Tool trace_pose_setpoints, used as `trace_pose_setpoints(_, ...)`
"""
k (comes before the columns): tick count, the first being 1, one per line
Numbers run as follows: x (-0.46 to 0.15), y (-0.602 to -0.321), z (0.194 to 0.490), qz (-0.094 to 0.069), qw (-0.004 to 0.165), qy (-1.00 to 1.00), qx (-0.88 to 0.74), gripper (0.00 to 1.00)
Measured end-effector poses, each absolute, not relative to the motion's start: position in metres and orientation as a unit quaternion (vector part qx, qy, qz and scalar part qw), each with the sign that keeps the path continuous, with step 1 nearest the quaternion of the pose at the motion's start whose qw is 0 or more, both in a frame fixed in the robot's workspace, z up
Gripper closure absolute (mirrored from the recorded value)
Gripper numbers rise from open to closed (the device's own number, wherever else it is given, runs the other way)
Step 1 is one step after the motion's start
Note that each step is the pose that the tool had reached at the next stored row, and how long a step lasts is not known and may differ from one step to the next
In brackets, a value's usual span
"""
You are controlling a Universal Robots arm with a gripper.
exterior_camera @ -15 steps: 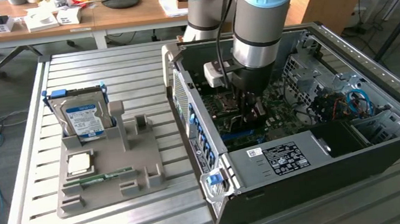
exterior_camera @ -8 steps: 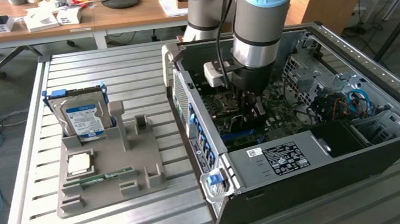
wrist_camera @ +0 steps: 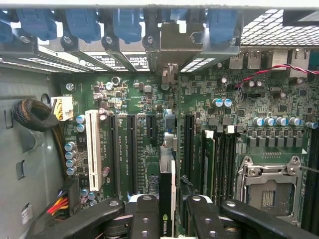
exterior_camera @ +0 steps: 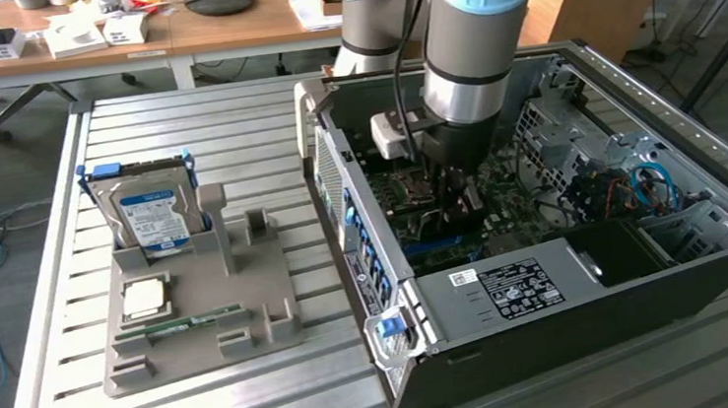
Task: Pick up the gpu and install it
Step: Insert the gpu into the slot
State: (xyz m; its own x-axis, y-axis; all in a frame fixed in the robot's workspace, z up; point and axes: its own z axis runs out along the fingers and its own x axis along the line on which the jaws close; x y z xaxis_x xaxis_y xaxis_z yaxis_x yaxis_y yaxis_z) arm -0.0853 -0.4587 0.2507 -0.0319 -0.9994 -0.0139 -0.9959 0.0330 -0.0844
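Note:
The gpu (wrist_camera: 167, 191) shows edge-on in the wrist view, a thin dark card with a green logo, standing upright over the black expansion slots of the motherboard (wrist_camera: 149, 99). My gripper (wrist_camera: 167, 219) is shut on it, one black finger (wrist_camera: 144, 216) on each side. A metal bracket (wrist_camera: 173, 42) sits at the case's rear slot openings, in line with the card. In the exterior view the arm reaches down into the open computer case (exterior_camera: 504, 291), and the gripper (exterior_camera: 453, 191) hangs low over the motherboard.
Outside the case, a grey fixture (exterior_camera: 262, 317) holds a hard drive with a blue label (exterior_camera: 147, 208), a processor chip (exterior_camera: 144, 297) and a memory stick (exterior_camera: 196, 322). Inside are a white slot (wrist_camera: 92, 149), the processor socket (wrist_camera: 269, 184), memory slots (wrist_camera: 222, 164) and cable bundles (wrist_camera: 60, 204).

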Motion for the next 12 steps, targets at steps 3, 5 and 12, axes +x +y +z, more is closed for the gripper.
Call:
trace_pose_setpoints(3,-0.0853,-0.4587,0.2503,-0.026,0.034,0.718,-0.695,0.74)
trace_pose_setpoints(5,-0.0854,-0.4587,0.2495,-0.026,0.034,0.718,-0.695,0.74)
trace_pose_setpoints(12,-0.0858,-0.4587,0.2484,-0.026,0.034,0.718,-0.695,0.74)
